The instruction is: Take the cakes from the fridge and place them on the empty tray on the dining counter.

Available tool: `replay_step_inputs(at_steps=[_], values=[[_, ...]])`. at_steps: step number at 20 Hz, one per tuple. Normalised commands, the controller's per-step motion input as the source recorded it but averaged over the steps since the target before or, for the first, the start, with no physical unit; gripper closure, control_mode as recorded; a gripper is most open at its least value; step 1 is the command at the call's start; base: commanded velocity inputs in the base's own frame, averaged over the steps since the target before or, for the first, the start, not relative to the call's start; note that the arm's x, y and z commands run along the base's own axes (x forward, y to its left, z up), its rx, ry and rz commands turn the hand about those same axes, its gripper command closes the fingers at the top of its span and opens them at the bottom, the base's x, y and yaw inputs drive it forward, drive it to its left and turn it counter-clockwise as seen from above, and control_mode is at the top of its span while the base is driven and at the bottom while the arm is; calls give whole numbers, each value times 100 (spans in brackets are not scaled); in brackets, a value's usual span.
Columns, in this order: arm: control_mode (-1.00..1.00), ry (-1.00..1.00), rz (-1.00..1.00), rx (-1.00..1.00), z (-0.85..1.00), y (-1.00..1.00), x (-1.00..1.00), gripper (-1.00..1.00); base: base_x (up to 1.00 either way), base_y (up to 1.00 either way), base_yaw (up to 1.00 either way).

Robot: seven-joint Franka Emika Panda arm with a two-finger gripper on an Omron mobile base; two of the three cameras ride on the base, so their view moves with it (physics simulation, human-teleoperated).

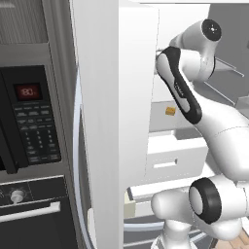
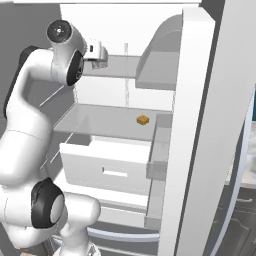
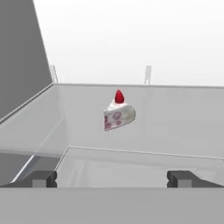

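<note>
1. The gripper [image 3: 112, 178] is seen in the hand view with its finger tips [image 3: 43, 178] spread wide apart; nothing is held between them.
2. Straight ahead of the gripper, centred between the tips but some way off, the white wedge cake [image 3: 118, 114] with its red cherry top is set upright on a glass shelf [image 3: 183, 127]. No contact is made yet.
3. The wide opening is judged to be preparation for closing around the wedge; a further reach forward appears needed.
4. In the right base view the gripper is placed at the upper shelf level, and the tan-brown square cake [image 2: 143, 120] is left on a lower shelf, below and to the right of it.
5. The fridge [image 2: 200, 100] is stood open, its doors swung aside so the arm can reach in; a white drawer [image 2: 107, 170] is pulled partly out beneath.
6. Neither cake is judged moved toward the tray yet.
</note>
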Motion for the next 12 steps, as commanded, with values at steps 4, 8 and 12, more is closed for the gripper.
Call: replay_step_inputs(at_steps=[4, 8, 12], values=[[-100, 2, 0, 0, -3, 6, 33, -100, 0, 0, 0], [-100, 0, 0, 0, -9, 7, 40, -100, 0, 0, 0], [-100, 0, 0, 0, -12, 7, 34, -100, 0, 0, 0]])
